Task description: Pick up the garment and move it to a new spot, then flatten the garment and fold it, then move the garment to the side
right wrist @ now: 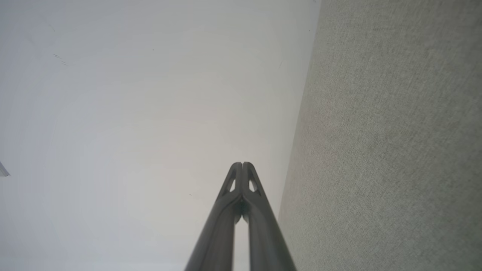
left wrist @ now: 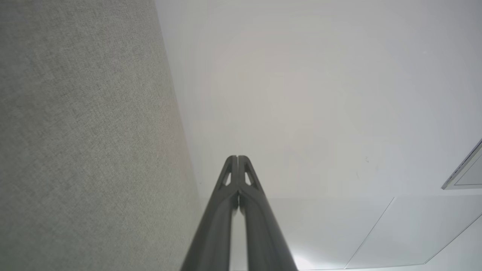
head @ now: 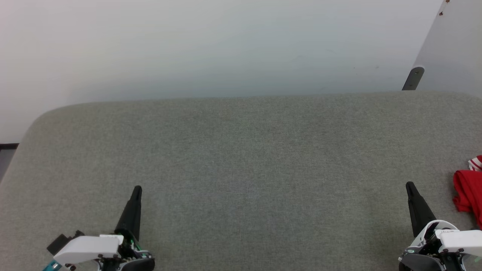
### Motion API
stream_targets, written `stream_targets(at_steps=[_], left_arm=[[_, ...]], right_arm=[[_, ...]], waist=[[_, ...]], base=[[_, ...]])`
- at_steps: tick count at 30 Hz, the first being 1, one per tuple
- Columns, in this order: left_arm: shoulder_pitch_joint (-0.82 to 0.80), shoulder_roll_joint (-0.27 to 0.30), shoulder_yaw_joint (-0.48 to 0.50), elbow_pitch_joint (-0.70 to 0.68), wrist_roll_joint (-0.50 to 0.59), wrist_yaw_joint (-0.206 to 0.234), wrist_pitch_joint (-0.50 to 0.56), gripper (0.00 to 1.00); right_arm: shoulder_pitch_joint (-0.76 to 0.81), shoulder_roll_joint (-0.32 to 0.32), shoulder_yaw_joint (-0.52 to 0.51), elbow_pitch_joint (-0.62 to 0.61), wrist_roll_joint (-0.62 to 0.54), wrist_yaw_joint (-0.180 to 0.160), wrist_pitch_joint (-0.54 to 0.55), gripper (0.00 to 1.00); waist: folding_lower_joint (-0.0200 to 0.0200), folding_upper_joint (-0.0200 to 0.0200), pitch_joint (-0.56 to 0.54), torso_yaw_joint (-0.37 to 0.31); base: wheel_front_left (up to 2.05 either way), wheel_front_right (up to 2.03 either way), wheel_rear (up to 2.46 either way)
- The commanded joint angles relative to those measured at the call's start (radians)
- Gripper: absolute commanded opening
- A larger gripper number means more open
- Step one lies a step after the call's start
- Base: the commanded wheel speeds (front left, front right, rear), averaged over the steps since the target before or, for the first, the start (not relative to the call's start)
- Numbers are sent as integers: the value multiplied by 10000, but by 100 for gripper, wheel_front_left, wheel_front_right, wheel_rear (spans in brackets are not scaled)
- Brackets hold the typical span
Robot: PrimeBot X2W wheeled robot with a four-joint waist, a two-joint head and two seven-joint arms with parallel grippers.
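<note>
Garment: crumpled red fabric, white-and-red striped trim, on grey woven desk (rounded corner), near right gripper. Left gripper and right gripper: tapered dark fingers pressed together, empty.

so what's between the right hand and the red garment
The stretch is bare: in the head view, plain grey upholstery lies between the right hand and the garment.
</note>
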Motion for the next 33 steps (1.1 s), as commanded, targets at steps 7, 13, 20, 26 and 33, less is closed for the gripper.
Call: stream_targets(at_steps=[7, 13, 20, 26, 33], left_arm=[[-102, -17, 31, 12, -22, -49, 17, 0], [-102, -20, 32, 13, -19, -49, 20, 0], [-102, -21, 35, 12, -15, -49, 22, 0], [-102, -24, 36, 12, -13, -49, 24, 0], [-102, -24, 38, 10, -10, -50, 27, 0]], right_arm=[[-37, 36, 7, 0, 41, 4, 13, 0], [-37, 36, 8, 0, 41, 4, 12, 0], [-37, 36, 9, 0, 42, 4, 12, 0], [-37, 36, 9, 0, 42, 4, 10, 0], [-37, 36, 8, 0, 43, 4, 9, 0]], waist=[[0, -1, 0, 1], [0, -1, 0, 1], [0, -1, 0, 1], [0, -1, 0, 1], [0, -1, 0, 1]], base=[[0, 0, 0], [0, 0, 0], [0, 0, 0], [0, 0, 0], [0, 0, 0]])
